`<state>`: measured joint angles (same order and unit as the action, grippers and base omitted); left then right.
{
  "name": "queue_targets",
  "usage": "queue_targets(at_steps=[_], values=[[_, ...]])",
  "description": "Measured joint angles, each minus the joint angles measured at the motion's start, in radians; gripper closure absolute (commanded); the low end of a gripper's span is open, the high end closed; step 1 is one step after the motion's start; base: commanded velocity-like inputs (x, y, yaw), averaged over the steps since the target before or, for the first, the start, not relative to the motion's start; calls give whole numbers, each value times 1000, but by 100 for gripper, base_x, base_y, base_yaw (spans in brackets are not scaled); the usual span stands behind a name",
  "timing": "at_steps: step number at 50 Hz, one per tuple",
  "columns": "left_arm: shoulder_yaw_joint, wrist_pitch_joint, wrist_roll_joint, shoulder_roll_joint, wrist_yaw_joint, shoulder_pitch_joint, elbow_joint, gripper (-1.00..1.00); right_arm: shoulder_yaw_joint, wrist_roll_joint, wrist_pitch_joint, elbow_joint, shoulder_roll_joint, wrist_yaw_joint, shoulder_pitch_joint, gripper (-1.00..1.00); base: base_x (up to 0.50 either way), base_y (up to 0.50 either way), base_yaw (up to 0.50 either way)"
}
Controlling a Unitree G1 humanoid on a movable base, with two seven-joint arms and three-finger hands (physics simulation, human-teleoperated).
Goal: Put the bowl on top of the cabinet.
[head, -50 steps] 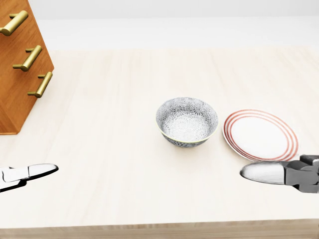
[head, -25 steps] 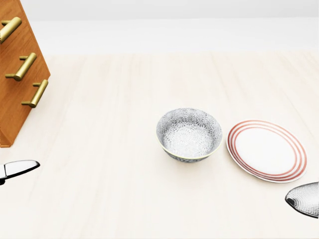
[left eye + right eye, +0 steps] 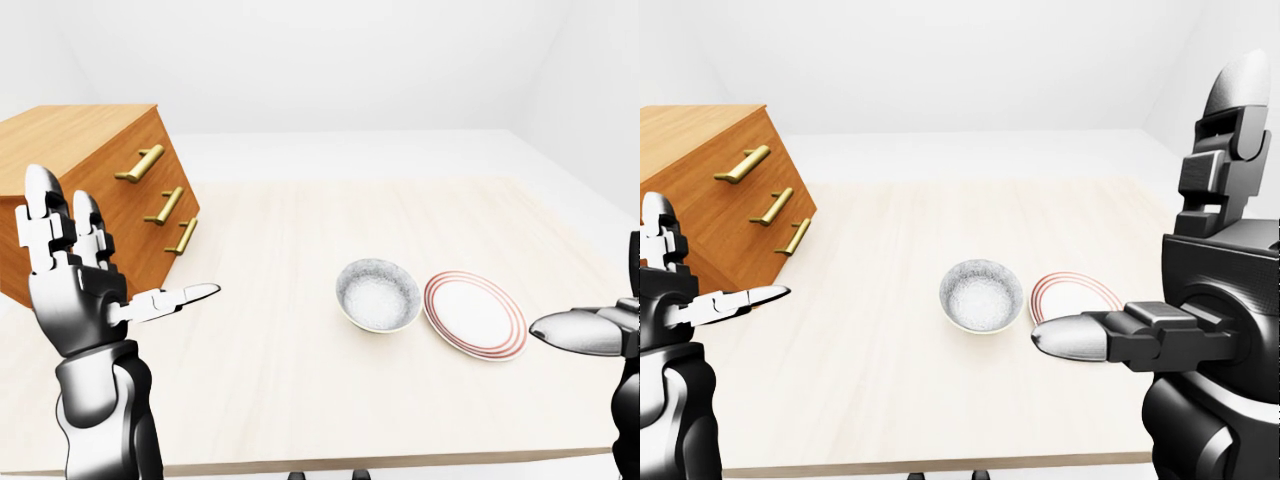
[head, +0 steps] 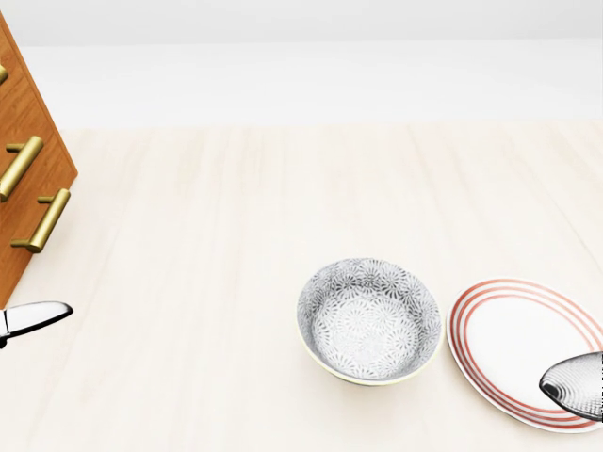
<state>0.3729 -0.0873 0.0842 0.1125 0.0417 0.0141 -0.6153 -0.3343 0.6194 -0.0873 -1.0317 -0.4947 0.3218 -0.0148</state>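
A grey patterned bowl [image 4: 369, 320] stands upright on the pale wooden table [image 3: 280, 240], with nothing in it. The wooden cabinet [image 3: 95, 170] with brass handles stands at the table's left end, its flat top bare. In the left-eye view my left hand [image 3: 120, 240] is raised at the left, open, fingers upright and thumb pointing right, well to the left of the bowl. My right hand [image 3: 1140, 215] is raised at the right of the right-eye view, open, its thumb tip hanging over the plate's edge. Neither hand touches the bowl.
A white plate [image 3: 475, 315] with red rings lies just right of the bowl, almost touching it. The table's near edge [image 3: 350, 465] runs along the bottom of the left-eye view. White floor and walls lie beyond the table.
The whole head view has shifted: bowl and plate have slid down and look larger, and the cabinet has moved left. My right hand has dropped towards the bottom right corner, only its thumb tip showing.
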Motion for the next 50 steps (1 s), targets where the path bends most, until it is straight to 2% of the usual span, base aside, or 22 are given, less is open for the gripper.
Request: queue_targets(at_steps=[8, 21, 50], values=[[2, 0, 1, 0, 0, -3, -3, -100, 7, -16, 0, -2, -6, -2, 9, -100, 0, 3, 0], [2, 0, 1, -1, 0, -5, 4, -100, 30, -74, 0, -3, 2, -25, 17, -100, 4, 49, 0], [6, 0, 4, 2, 3, -4, 3, -100, 46, -108, 0, -4, 12, -42, 21, -100, 4, 50, 0]])
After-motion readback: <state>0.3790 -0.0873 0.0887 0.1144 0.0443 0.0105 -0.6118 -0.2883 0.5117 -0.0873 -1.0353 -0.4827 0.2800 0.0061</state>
